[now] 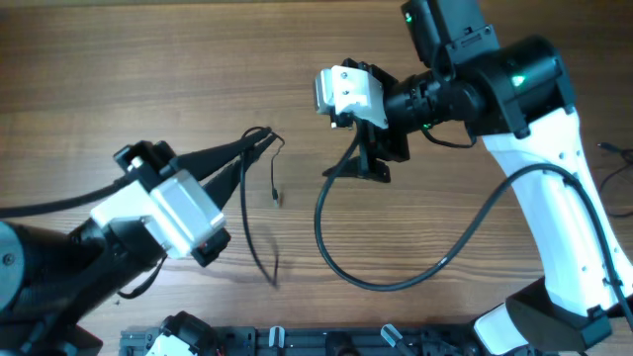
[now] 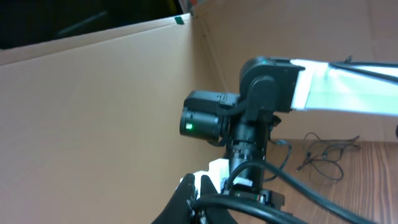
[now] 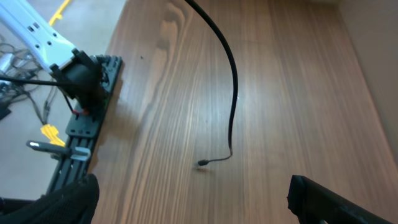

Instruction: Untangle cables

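Note:
A thin black cable (image 1: 243, 203) hangs from my left gripper (image 1: 260, 141), which is shut on its upper bend. One strand runs down to the table near the front. A short free end (image 1: 275, 196) dangles beside it. In the left wrist view the shut fingers (image 2: 198, 190) pinch the black cable (image 2: 249, 208), with the right arm behind. My right gripper (image 1: 379, 158) is open and empty, apart to the right of the cable. In the right wrist view its fingers (image 3: 193, 200) are spread wide above the cable (image 3: 234, 81) and its plug end (image 3: 203, 163).
A thick black lead (image 1: 376, 280) from the right arm loops low over the table's middle. A black rail (image 1: 297, 342) runs along the front edge. Loose cords (image 2: 323, 158) lie on the table's right side. A cardboard wall (image 2: 93, 106) stands behind.

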You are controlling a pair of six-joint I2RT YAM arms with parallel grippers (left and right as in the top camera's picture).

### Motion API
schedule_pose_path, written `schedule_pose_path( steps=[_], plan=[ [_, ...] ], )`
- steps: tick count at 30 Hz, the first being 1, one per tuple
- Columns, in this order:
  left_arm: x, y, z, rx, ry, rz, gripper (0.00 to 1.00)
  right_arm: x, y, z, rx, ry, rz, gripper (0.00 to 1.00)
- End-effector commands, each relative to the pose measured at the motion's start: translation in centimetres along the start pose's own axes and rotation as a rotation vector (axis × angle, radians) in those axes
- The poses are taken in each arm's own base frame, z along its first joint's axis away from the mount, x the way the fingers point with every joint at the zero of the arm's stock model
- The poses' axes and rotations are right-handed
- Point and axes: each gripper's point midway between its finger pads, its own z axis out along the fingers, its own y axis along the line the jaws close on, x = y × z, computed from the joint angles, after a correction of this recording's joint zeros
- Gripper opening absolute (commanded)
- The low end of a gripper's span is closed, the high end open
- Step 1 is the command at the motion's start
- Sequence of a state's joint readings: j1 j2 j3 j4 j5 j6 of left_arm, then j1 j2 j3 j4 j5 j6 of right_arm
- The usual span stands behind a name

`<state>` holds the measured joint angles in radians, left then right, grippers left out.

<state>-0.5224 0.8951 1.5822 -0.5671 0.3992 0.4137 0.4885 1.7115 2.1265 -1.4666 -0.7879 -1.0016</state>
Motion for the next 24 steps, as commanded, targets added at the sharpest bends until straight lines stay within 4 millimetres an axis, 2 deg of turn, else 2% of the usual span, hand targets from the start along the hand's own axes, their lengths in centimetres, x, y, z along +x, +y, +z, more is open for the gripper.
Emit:
schedule_pose_path(
  steps=[1, 5, 12, 16, 20, 22, 23, 24],
  plan=[
    [0.5, 1.7, 0.0, -0.093, 0.032, -0.001, 0.04, -0.9, 0.2, 1.2, -0.080, -0.087, -0.008, 1.00],
    [0.6, 1.9, 0.0, -0.103, 0.035, -0.001, 0.04, -1.6, 0.3, 2.8, -0.127, -0.128, -0.073, 1.00],
    [0.6, 1.8, 0.0, -0.102, 0.035, -0.002, 0.04, -3.7, 1.4, 8.2, -0.213, -0.158, -0.204, 1.00],
    [0.6, 1.8, 0.0, -0.102, 0.035, -0.002, 0.04, -4.9, 1.8, 9.6, -0.221, -0.184, -0.265, 1.00],
    [0.6, 1.8, 0.0, -0.102, 0.036, -0.002, 0.04, -6.3, 1.5, 10.0, -0.194, -0.225, -0.313, 0.91],
    [0.8, 1.8, 0.0, -0.100, 0.043, -0.005, 0.04, -8.4, 1.3, 9.6, -0.208, -0.310, -0.240, 0.85],
    [0.9, 1.7, 0.0, -0.099, 0.046, -0.006, 0.04, -9.3, 1.2, 9.3, -0.216, -0.350, -0.221, 0.79],
    [0.9, 1.7, 0.0, -0.098, 0.048, -0.006, 0.04, -10.1, 1.0, 9.0, -0.218, -0.380, -0.203, 0.66]
  ],
)
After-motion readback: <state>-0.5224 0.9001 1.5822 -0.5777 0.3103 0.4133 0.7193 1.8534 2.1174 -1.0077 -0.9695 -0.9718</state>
